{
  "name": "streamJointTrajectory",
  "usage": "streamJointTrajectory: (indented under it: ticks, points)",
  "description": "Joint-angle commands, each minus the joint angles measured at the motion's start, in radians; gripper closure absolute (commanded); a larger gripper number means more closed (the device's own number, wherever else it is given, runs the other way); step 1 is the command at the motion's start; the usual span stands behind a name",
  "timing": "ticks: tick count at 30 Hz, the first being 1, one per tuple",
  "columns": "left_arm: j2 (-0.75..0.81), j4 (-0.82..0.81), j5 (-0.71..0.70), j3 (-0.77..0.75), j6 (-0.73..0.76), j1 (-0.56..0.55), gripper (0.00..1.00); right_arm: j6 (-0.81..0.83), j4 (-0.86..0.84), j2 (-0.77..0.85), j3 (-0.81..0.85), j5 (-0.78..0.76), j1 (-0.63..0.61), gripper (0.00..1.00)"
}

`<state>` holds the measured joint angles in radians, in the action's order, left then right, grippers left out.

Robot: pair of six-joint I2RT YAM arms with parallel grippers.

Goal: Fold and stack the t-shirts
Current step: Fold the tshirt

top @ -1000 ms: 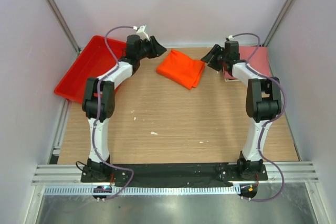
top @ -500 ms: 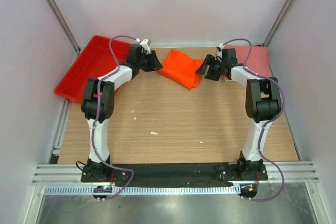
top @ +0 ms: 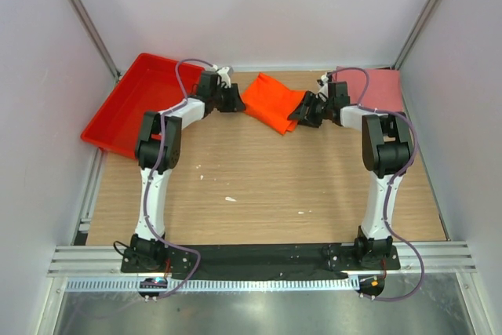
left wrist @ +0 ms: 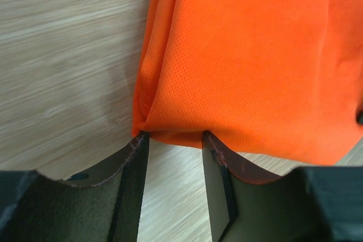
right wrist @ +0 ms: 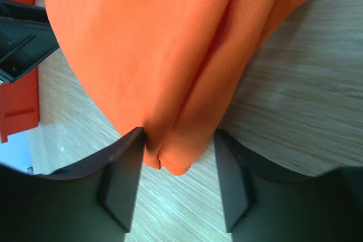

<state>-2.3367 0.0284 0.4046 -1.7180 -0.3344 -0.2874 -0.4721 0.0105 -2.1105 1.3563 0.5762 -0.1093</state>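
The orange t-shirt (top: 271, 103) lies folded on the table at the back middle. My left gripper (top: 235, 100) is at its left edge and my right gripper (top: 300, 112) at its right corner. In the left wrist view the gripper (left wrist: 173, 140) is open, and the orange shirt's (left wrist: 244, 55) folded edge rests across both fingertips. In the right wrist view the gripper (right wrist: 178, 140) is open, with a corner of the orange shirt (right wrist: 142, 43) between the fingers, against the left one. The pink t-shirt (top: 378, 88) lies flat at the back right, behind the right arm.
A red plastic tray (top: 125, 107) sits tilted over the table's back left corner, next to the left arm. White walls and metal posts close in the back and sides. Small white specks lie on the wood near the middle.
Both grippers have moved inward and down to the table, from apart on either side of the orange t-shirt to its left edge and right corner. The shirt has barely shifted.
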Motion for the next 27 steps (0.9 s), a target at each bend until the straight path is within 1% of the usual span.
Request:
streamJointTrajectory:
  ticks: [1,2,3,5,6,7,8,9,12,13,14,16,17,18,19,20,22,23,24,26,27]
  points:
    - [-0.013,-0.015,0.057,-0.061,0.037,0.004,0.57,0.004,-0.09,-0.014,-0.022,0.06,-0.004,0.44]
    - [-0.013,-0.019,0.06,-0.061,0.037,0.004,0.58,0.012,-0.087,-0.014,-0.025,0.062,-0.004,0.47]
    - [-0.01,-0.022,0.068,-0.058,0.037,0.004,0.62,0.015,-0.087,-0.014,-0.031,0.063,-0.003,0.52]
    - [-0.01,-0.025,0.077,-0.057,0.038,0.004,0.7,0.02,-0.092,-0.011,-0.039,0.07,-0.003,0.57]
    - [-0.01,-0.024,0.082,-0.057,0.037,0.004,0.79,0.018,-0.095,-0.011,-0.042,0.074,-0.001,0.62]
    - [-0.012,-0.025,0.083,-0.057,0.037,0.004,0.86,0.016,-0.096,-0.013,-0.042,0.08,0.0,0.66]
    - [-0.01,-0.025,0.086,-0.055,0.034,0.004,0.97,0.012,-0.096,-0.011,-0.043,0.088,0.002,0.69]
    - [-0.001,-0.024,0.083,-0.049,0.031,0.004,1.0,0.012,-0.102,-0.008,-0.049,0.096,0.0,0.73]
    - [0.025,0.056,0.028,-0.031,-0.003,0.004,1.0,0.013,-0.08,0.027,-0.068,0.105,0.006,0.76]
    - [0.049,0.102,-0.004,-0.005,-0.014,0.004,1.0,0.016,-0.06,0.04,-0.071,0.096,0.008,0.76]
    - [0.062,0.119,-0.016,0.012,-0.032,0.004,1.0,0.021,-0.034,0.061,-0.071,0.065,0.014,0.74]
    - [0.083,0.152,-0.024,0.047,-0.054,0.004,1.0,0.021,-0.017,0.087,-0.095,0.074,0.017,0.68]
    - [0.1,0.163,0.009,0.075,-0.064,0.004,1.0,0.023,0.014,0.111,-0.108,0.083,0.019,0.65]
    - [0.114,0.171,0.017,0.096,-0.071,0.002,1.0,0.027,0.043,0.128,-0.127,0.083,0.017,0.6]
    - [0.131,0.18,0.017,0.121,-0.078,-0.001,1.0,0.039,0.052,0.147,-0.143,0.082,0.017,0.58]
    - [0.178,0.18,0.011,0.186,-0.092,-0.006,1.0,0.039,0.068,0.19,-0.179,0.067,0.017,0.52]
    - [0.235,0.176,-0.018,0.259,-0.103,-0.027,1.0,0.044,0.098,0.23,-0.218,0.033,0.019,0.48]
    - [0.294,0.17,-0.026,0.302,-0.107,-0.038,1.0,0.043,0.112,0.254,-0.238,0.024,0.019,0.45]
    - [0.324,0.166,-0.033,0.367,-0.117,-0.048,1.0,0.036,0.152,0.3,-0.278,-0.007,0.017,0.45]
    - [0.388,0.163,-0.052,0.441,-0.129,-0.081,1.0,0.007,0.175,0.361,-0.359,-0.025,0.017,0.44]
    - [0.446,0.163,-0.071,0.509,-0.153,-0.099,1.0,-0.003,0.204,0.424,-0.387,-0.053,0.019,0.44]
